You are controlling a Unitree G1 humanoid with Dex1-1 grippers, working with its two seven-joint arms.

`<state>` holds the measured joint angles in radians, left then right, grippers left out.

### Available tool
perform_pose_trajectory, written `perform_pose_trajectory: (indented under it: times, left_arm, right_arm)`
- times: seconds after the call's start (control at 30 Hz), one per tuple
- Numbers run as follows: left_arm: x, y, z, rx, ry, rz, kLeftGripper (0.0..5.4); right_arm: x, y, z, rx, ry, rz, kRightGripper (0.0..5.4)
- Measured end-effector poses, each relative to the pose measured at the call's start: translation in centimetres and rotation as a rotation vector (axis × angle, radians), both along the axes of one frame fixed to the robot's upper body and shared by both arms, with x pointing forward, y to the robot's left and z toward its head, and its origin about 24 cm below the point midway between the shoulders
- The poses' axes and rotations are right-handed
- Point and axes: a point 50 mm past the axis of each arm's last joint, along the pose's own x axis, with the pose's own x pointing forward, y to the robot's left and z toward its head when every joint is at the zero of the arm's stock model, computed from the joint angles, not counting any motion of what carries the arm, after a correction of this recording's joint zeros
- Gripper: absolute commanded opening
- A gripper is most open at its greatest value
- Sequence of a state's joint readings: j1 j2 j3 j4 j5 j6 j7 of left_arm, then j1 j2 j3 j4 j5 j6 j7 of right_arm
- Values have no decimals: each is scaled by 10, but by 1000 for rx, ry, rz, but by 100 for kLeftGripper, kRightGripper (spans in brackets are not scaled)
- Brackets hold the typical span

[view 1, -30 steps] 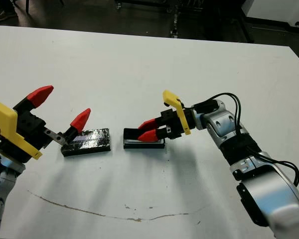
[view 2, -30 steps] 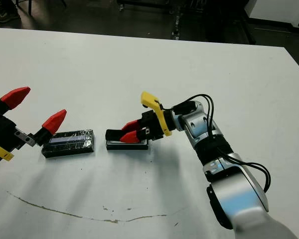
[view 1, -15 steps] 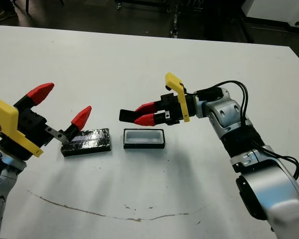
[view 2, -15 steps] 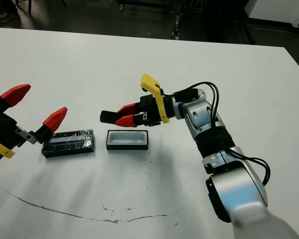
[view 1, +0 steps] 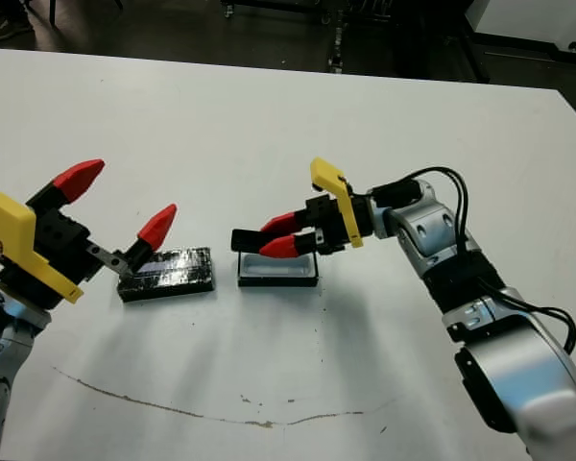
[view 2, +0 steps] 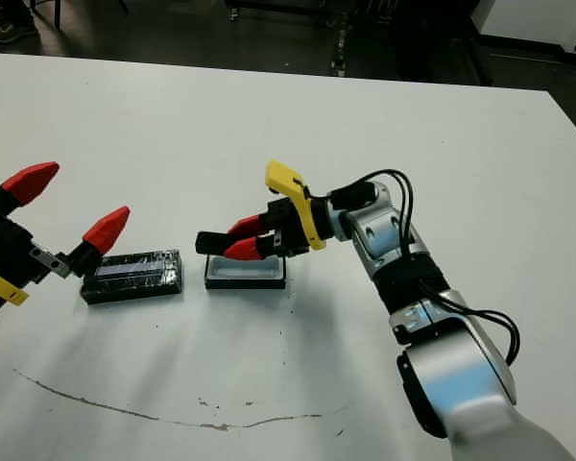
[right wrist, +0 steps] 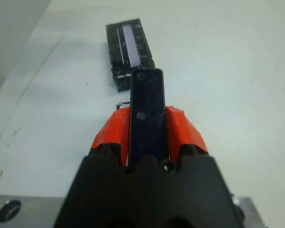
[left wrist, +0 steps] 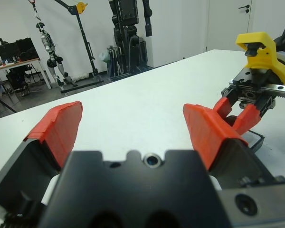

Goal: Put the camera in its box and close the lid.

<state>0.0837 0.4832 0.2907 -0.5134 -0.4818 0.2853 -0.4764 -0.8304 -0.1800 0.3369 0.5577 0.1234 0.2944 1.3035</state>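
while the box (view 1: 277, 270) sits open on the white table (view 1: 269, 115), the right gripper (view 1: 280, 236) hovers just above it, its 2 red fingers (right wrist: 185, 133) clamped on the camera (view 1: 245, 238), which juts out past the tips toward the lid (view 1: 168, 273). the lid lies flat just beside the box. over the lid's far end, the left gripper (view 1: 115, 206) hangs with fingers spread wide, holding nothing.
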Motion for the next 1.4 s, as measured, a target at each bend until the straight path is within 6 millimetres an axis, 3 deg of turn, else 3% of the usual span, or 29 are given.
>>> perform_pose_trajectory:
  times: [1.4]
  left_arm:
    - [-1, -1, 1, 1, 0, -1, 540]
  right_arm:
    - [-4, -10, -11, -48, 3, 21, 171]
